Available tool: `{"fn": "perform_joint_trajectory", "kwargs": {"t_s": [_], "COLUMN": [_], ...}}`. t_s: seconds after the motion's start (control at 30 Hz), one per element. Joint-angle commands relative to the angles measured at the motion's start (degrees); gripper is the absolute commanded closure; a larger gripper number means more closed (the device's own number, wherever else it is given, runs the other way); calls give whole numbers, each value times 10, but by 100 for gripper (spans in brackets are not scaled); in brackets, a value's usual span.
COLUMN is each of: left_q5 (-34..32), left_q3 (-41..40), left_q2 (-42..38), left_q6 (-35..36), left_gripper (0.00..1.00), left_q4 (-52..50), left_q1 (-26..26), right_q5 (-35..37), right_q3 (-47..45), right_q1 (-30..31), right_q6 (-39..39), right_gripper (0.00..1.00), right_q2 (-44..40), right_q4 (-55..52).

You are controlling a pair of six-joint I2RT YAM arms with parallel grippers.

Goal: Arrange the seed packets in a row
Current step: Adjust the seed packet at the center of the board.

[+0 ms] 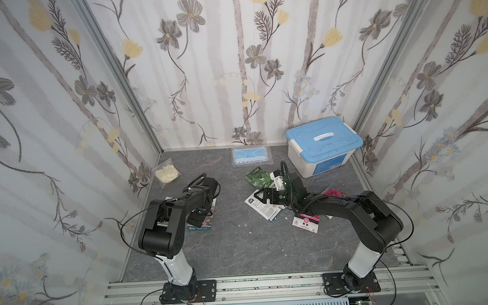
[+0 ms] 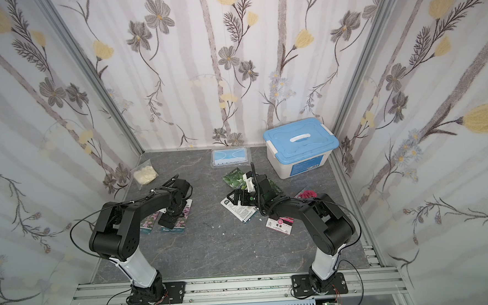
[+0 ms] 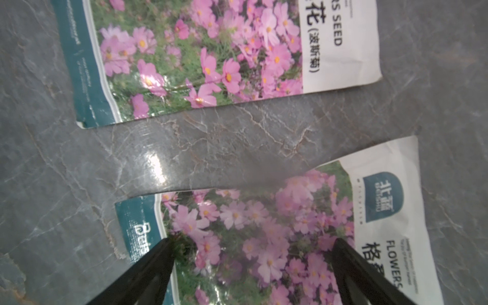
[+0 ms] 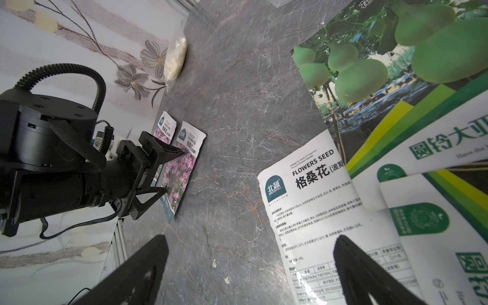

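Both claws stand spread wide and empty over the grey bench (image 1: 242, 253). The left claw (image 3: 254, 243) hangs low over a purple-flower packet (image 3: 264, 211), its two fingers (image 3: 148, 277) straddling the printed blooms; whether the tips touch the glossy face cannot be told. A second purple-flower packet (image 3: 206, 52) lies face up just beside it, with a strip of bare bench between the two. Both are on the left side of the bench.

The right claw (image 4: 250, 237) hovers at the edge of a loose heap of seed packets toward the back right. One finger is above bare bench, the other above a white-backed packet (image 4: 317, 211) lying printed side up. That packet overlaps a green-gourd packet (image 4: 369, 68), and another green-and-white packet (image 4: 422, 219) lies across them. In a top view, a red-bloom packet (image 1: 305, 223) shows beside the right forearm, and another red-bloom packet (image 1: 334, 193) is partly hidden behind it.

A blue-lidded box (image 1: 324, 143), a bagged face mask (image 1: 250, 155) and a bag of cream-coloured stuff (image 1: 167, 173) sit along the back.
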Motion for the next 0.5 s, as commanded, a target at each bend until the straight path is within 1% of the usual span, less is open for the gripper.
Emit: {"fn": "perform_joint_trajectory", "kwargs": {"t_s": [0.0, 0.47], "left_q5": [4, 12], "left_q3": [-6, -14], "left_q2": [-1, -11], "left_q6": [5, 26], "left_gripper": [5, 5], "left_q4": [-8, 11], "left_q1": [6, 19], "right_q5": [-5, -9], "right_q3": [3, 4], "right_q1": [0, 1], "right_q6": [1, 0], "right_gripper": [1, 1], "right_q2": [3, 6], "right_q4": [29, 30]}}
